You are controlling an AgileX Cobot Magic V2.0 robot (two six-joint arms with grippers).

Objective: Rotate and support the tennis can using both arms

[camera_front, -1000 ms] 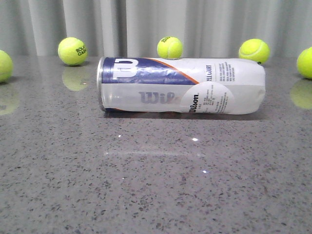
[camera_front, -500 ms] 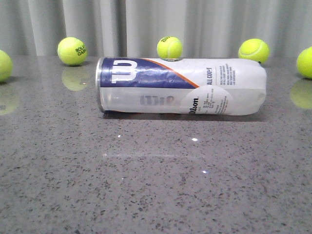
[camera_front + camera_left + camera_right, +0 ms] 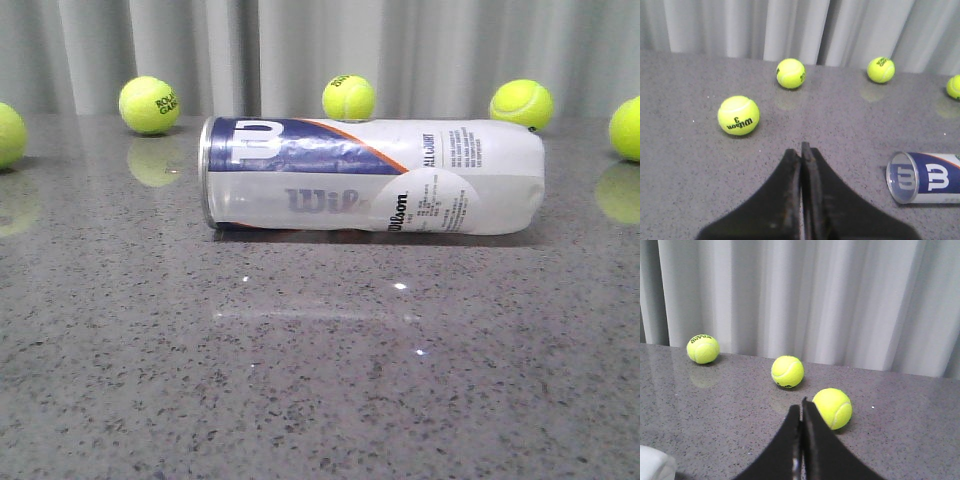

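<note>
The tennis can (image 3: 370, 175) lies on its side on the grey table, silver rim to the left, white closed end to the right, navy Wilson label facing up and forward. My left gripper (image 3: 801, 147) is shut and empty; the can's rim end (image 3: 927, 177) lies off to one side of it, apart. My right gripper (image 3: 800, 405) is also shut with nothing in it, and the can's white end (image 3: 655, 462) just shows at the frame's corner. Neither arm appears in the front view.
Yellow-green tennis balls lie behind the can along the curtain: one at back left (image 3: 149, 104), one centre (image 3: 349, 97), one right (image 3: 521, 104), others at both edges. A ball (image 3: 832, 408) sits on the table beyond the right fingertips. The grey curtain closes off the table's back.
The can rolled slightly about its long axis half a second ago, its label turning down towards me, and has rolled back to where it was a second ago.
</note>
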